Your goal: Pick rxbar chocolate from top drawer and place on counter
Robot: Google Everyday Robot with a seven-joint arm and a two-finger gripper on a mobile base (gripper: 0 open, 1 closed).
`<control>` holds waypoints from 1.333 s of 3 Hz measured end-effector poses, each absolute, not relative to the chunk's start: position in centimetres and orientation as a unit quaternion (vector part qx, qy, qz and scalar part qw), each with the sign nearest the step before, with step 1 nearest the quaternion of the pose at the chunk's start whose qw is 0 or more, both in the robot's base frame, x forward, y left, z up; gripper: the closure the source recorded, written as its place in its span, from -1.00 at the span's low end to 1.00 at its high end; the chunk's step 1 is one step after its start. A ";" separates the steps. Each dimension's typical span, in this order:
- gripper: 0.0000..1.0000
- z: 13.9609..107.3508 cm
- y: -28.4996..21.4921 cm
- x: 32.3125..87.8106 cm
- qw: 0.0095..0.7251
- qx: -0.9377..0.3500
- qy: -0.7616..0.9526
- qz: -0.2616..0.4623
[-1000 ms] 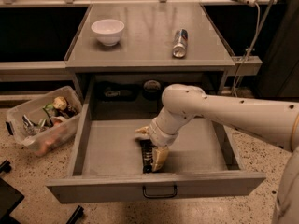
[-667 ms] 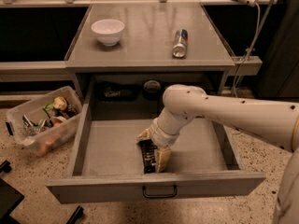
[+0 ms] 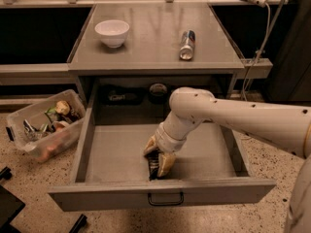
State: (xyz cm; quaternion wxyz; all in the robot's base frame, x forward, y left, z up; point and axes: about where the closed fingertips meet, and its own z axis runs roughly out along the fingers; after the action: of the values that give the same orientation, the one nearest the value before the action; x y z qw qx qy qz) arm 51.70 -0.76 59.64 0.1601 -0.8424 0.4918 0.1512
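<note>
Front of the top drawer: my gripper is closing on the rxbar chocolate between both fingers; I judge a straight vertical lift best, clearing the drawer front before reaching the counter between bowl and can.

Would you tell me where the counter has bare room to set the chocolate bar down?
The counter is bare along its front edge and in the middle, between the white bowl and the can. It is tighter left of the bowl and right of the can. The gripper is low in the open drawer, at the bar.
</note>
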 end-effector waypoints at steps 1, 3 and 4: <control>0.93 59.7 -0.8 51.7 0.160 -0.842 0.492 0.151; 1.00 62.2 -1.3 50.8 0.186 -0.837 0.494 0.141; 1.00 69.0 -1.8 47.8 0.267 -0.828 0.476 0.127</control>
State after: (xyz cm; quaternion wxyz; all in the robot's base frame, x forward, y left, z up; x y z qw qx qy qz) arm 47.81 -1.81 68.98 0.2666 -0.8283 0.4762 0.1265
